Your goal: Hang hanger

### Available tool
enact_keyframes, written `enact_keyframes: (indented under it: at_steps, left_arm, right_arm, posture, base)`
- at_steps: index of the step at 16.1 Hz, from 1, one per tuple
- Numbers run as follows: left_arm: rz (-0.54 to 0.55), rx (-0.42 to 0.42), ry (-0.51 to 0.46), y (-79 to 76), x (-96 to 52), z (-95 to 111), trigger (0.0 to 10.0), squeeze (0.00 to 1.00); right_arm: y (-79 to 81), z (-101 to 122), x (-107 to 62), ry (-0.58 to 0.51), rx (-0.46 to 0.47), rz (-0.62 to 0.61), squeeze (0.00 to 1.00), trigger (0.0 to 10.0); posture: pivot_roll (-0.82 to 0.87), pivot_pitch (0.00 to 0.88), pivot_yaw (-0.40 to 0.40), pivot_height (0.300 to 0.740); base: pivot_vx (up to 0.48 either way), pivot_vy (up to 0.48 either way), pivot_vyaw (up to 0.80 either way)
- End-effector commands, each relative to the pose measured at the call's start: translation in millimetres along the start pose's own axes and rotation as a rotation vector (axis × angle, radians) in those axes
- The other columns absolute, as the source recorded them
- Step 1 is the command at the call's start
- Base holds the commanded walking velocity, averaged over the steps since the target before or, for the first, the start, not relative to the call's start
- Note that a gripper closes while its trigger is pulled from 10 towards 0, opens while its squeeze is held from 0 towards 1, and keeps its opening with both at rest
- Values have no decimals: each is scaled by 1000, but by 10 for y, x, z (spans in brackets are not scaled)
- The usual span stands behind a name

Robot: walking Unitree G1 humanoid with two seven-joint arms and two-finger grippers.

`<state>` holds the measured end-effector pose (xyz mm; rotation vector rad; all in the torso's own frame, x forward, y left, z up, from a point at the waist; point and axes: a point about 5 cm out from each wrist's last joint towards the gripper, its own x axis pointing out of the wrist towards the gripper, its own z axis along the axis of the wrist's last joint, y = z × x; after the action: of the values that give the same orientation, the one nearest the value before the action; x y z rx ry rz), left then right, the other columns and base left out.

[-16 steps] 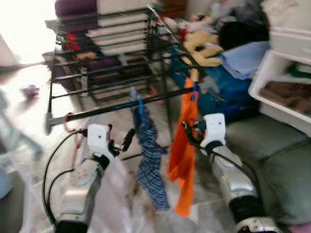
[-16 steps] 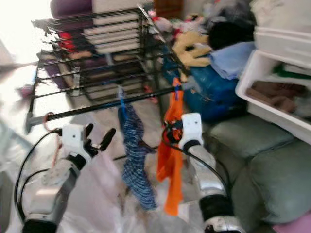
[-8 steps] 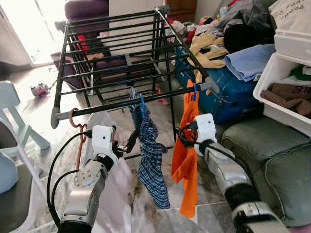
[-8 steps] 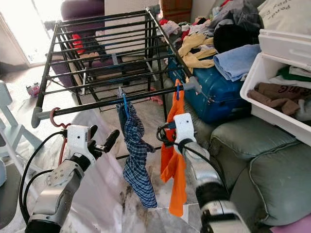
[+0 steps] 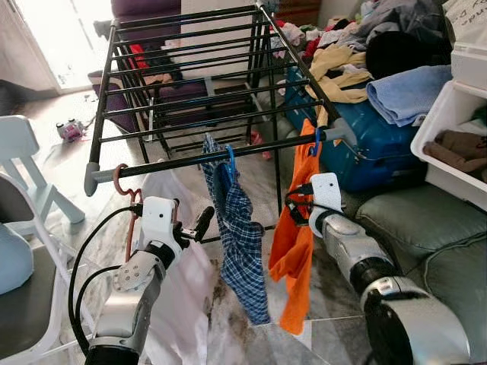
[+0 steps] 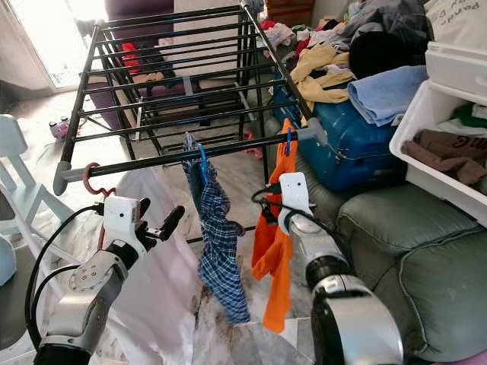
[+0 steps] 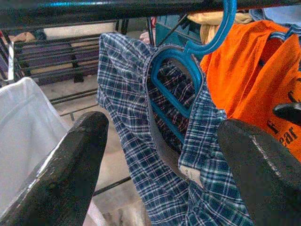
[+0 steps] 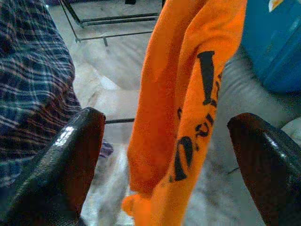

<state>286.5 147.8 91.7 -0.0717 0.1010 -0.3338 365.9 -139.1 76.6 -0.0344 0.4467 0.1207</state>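
A black drying rack's front rail point(image 5: 183, 160) carries a blue hanger point(image 5: 230, 160) with a blue plaid garment point(image 5: 242, 243). A second blue hanger point(image 5: 314, 144) holds an orange shirt point(image 5: 293, 255), and a pink hanger point(image 5: 120, 179) at the rail's left end holds a white garment point(image 5: 179, 281). My left gripper point(image 5: 194, 224) is open just left of the plaid garment, not touching it; the left wrist view faces the blue hanger point(image 7: 181, 70). My right gripper point(image 5: 295, 207) is open against the orange shirt's right side, and the orange shirt point(image 8: 188, 94) hangs between its spread fingers.
To the right are a blue suitcase point(image 5: 380, 144) piled with clothes point(image 5: 396, 53), a white bin point(image 5: 449, 137) and a green sofa point(image 5: 426, 228). A white chair point(image 5: 30, 175) stands at the left. The rack's further rails point(image 5: 190, 68) run behind the front rail.
The whole picture has shifted and sharpened, so the camera moved. Both grippers stay open beside the same hung garments.
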Motion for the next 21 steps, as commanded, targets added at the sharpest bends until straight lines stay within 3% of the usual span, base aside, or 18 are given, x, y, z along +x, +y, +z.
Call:
enact_keyframes:
  at_steps: [1, 6, 11, 15, 16, 17, 18, 19, 20, 21]
  left_arm:
    - [-9, 28, 6, 11, -26, 16, 10000, 0]
    - [-12, 35, 4, 11, -36, 27, 10000, 0]
    - [-26, 37, 1, -19, -20, 34, 10000, 0]
    - [-31, 38, -1, -30, 3, 47, 10000, 0]
    - [-31, 38, 0, -29, -1, 43, 10000, 0]
    - [-29, 35, 0, -33, -1, 40, 10000, 0]
    - [-28, 34, 0, -38, -1, 37, 10000, 0]
    - [-27, 33, -1, -46, -2, 33, 10000, 0]
    - [-26, 31, 1, -57, -4, 25, 10000, 0]
    - [-25, 29, 3, -65, -8, 18, 10000, 0]
  right_arm:
    - [56, 70, 18, -18, 27, 4, 0, 0]
    - [1, 67, 22, -12, 16, -77, 0, 0]
    - [-214, 21, -8, 2, 32, -170, 0, 0]
    - [-297, 22, -21, 2, 44, -189, 0, 78]
    - [-294, 27, -20, 0, 43, -183, 0, 549]
    - [-281, 37, -16, -2, 38, -176, 0, 235]
    - [-264, 43, -13, -2, 36, -171, 0, 1098]
    - [-247, 44, -9, 0, 32, -163, 0, 2824]
    - [-224, 42, -6, 5, 21, -149, 0, 9020]
    - [-209, 39, -3, 7, 19, -139, 0, 9137]
  posture:
    - [-34, 0, 57, 740]
    - [-14, 0, 51, 740]
    - [-22, 0, 55, 740]
    - [-27, 0, 58, 740]
    - [-27, 0, 56, 740]
    - [-27, 0, 52, 740]
    - [-27, 0, 50, 740]
    - [-25, 0, 47, 740]
    - [-24, 0, 45, 740]
    - [-24, 0, 44, 740]
  base:
    - [0, 0, 0]
    - [0, 0, 0]
    - [0, 0, 0]
    - [0, 0, 0]
    - [0, 0, 0]
    - [0, 0, 0]
    - [0, 0, 0]
    - [0, 0, 0]
    - [0, 0, 0]
    - [0, 0, 0]
